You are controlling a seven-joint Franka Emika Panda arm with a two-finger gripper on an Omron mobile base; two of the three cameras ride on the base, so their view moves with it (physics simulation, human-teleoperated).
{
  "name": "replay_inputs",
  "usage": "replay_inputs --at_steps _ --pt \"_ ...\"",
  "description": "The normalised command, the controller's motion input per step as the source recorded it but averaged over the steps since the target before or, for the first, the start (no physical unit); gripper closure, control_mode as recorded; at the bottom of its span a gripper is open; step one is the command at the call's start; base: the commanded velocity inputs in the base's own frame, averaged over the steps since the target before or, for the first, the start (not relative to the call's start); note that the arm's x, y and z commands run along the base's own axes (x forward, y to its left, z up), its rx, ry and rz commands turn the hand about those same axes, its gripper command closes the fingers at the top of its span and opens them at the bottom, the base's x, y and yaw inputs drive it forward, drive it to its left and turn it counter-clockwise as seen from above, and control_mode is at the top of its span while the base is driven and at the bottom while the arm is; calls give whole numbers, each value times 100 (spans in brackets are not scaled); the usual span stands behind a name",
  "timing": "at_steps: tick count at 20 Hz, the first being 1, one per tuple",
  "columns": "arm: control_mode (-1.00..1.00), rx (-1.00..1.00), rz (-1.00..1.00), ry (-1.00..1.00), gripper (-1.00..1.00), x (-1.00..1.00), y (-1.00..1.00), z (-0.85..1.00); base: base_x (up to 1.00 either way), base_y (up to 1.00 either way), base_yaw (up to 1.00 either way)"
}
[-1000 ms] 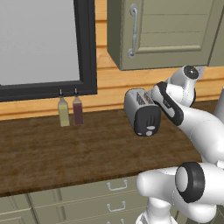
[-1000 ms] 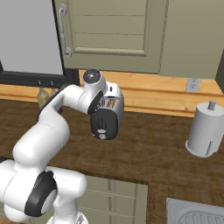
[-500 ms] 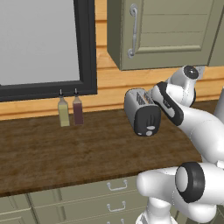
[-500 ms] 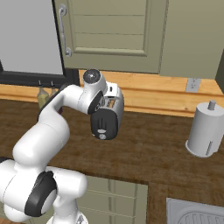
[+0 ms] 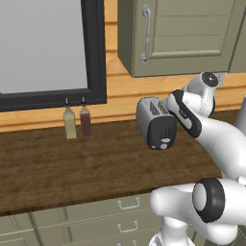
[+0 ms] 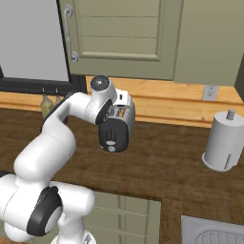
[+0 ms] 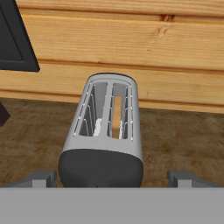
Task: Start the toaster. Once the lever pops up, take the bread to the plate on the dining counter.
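Silver toaster (image 7: 105,131) with bread (image 7: 116,116) in 1 slot; spread tool (image 7: 112,179) straddles its black end.

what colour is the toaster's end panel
Black, on a silver-grey toaster body; the left base view shows the end panel best.

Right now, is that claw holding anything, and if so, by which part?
Nothing is held. The claw hangs open above the toaster, its fingertips wide to either side of the black end panel, touching nothing.
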Motion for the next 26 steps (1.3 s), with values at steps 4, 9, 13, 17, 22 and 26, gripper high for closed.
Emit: replay_inputs --at_steps 4,9,13,17,22,26 --pt "-100 0 0 0 -100 0 0 0 0 0 0" --pt "-100 0 0 0 -100 0 0 0 0 0 0" --pt "-100 0 0 0 -100 0 0 0 0 0 0" --pt "-100 0 0 0 -100 0 0 0 0 0 0" --pt "-100 0 0 0 -100 0 0 0 0 0 0" --pt "-100 0 0 0 -100 0 0 0 0 0 0"
